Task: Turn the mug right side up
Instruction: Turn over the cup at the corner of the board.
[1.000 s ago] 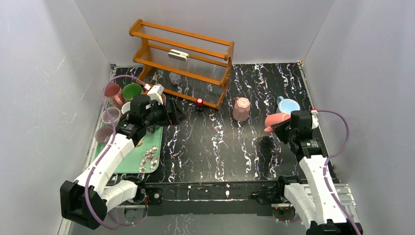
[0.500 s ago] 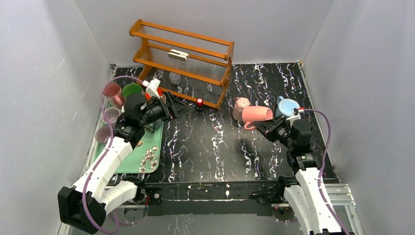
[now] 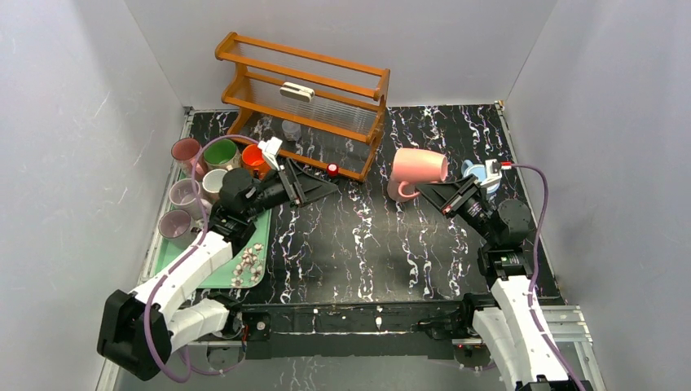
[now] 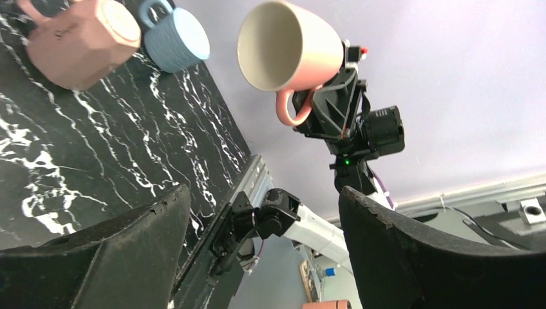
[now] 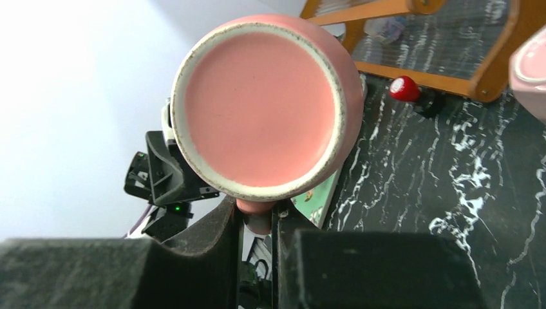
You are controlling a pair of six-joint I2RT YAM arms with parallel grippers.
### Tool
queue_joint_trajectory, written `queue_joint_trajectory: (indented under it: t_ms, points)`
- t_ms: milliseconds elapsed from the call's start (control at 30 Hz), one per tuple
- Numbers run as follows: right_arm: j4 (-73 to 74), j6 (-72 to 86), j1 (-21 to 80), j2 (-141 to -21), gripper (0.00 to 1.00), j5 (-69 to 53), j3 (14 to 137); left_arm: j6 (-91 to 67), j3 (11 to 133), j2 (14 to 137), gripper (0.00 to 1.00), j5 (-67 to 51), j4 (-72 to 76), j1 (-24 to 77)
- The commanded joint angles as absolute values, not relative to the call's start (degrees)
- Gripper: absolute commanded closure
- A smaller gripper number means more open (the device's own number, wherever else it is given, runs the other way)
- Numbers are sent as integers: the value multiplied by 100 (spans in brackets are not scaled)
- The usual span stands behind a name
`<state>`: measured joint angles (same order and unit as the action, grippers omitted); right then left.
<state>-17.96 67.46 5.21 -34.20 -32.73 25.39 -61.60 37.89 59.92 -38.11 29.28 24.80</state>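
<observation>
My right gripper (image 3: 425,192) is shut on the handle of a pink mug (image 3: 419,165) and holds it in the air on its side, mouth towards the left arm. In the right wrist view its base (image 5: 261,106) fills the frame, with the handle pinched between my fingers (image 5: 225,238). The left wrist view shows its open cream inside (image 4: 288,46). My left gripper (image 3: 320,188) is open and empty, raised over the table left of centre and facing the mug.
A faceted pink mug (image 3: 398,184) stands upside down behind the held mug, a blue mug (image 3: 475,173) to its right. An orange wooden rack (image 3: 305,102) stands at the back. A green tray (image 3: 242,248) with several cups is on the left.
My right arm has lifted the pink mug and swung it left and up, tipping it onto its side. My left gripper has risen and turned towards it.
</observation>
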Motion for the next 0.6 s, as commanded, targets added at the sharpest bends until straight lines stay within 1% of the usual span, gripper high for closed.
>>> queue_joint_trajectory:
  t_ms: [0, 167, 400, 567]
  points:
    - [-3667, 7144, 522, -3536, 99, -3588, 2625, -6240, 3927, 6191, 19, -3625, 3466, 2956]
    - [-4298, 7405, 751, -3760, 99, -3630, 2541, -6264, 4099, 6511, 22, -3314, 3688, 3429]
    - [-4983, 7567, 1436, -4048, 99, -3445, 2360, -6071, 4505, 7145, 24, -2943, 3991, 4053]
    - [-5304, 7588, 1738, -4165, 99, -3330, 2284, -6087, 4675, 7607, 30, -2843, 4388, 4378]
